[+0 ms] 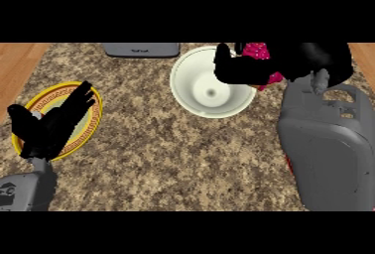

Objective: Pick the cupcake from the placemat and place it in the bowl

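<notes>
At 9 o'clock the left hand (pixel 47 124) rests with straight, spread fingers above the yellow plate (pixel 89 129). At 12 o'clock stands the white bowl (pixel 192 82). At 1 o'clock the right hand (pixel 238 69) has its fingers curled around the pink cupcake (pixel 256 51), over the bowl's right rim.

Plate (pixel 84 134) left — bowl (pixel 192 95) right — on counter (pixel 168 163)

white bowl (pixel 192 99), pink cupcake (pixel 256 50), yellow plate (pixel 51 94), speckled brown counter (pixel 161 158).
</notes>
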Controlling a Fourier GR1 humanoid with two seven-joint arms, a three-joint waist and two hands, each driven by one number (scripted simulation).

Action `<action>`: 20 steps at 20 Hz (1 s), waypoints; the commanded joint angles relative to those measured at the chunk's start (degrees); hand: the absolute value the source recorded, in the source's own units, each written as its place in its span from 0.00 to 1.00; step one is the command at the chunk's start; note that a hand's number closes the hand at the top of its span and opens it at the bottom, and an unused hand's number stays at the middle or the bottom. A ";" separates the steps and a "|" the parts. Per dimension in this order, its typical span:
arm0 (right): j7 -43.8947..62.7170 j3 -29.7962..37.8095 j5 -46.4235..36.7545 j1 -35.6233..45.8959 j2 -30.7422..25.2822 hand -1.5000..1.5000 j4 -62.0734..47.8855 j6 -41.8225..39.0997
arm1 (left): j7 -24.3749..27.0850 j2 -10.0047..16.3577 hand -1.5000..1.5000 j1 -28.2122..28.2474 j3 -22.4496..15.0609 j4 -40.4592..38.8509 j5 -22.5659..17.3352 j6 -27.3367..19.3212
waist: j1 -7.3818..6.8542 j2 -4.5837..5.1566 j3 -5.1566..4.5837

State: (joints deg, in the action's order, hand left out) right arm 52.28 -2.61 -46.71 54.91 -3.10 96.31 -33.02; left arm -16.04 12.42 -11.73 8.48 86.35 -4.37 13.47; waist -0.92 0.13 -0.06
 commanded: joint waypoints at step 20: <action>-32.31 13.92 -3.25 15.46 -2.26 1.00 -66.14 37.33 | 0.83 -0.90 0.50 -4.54 -1.02 -2.19 1.06 -0.39 | -2.73 1.75 0.04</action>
State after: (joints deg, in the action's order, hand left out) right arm 26.01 8.63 -51.30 68.09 -4.12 38.38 0.88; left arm -17.12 11.88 -14.71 7.80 86.44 -4.51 13.55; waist -3.15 1.35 -0.02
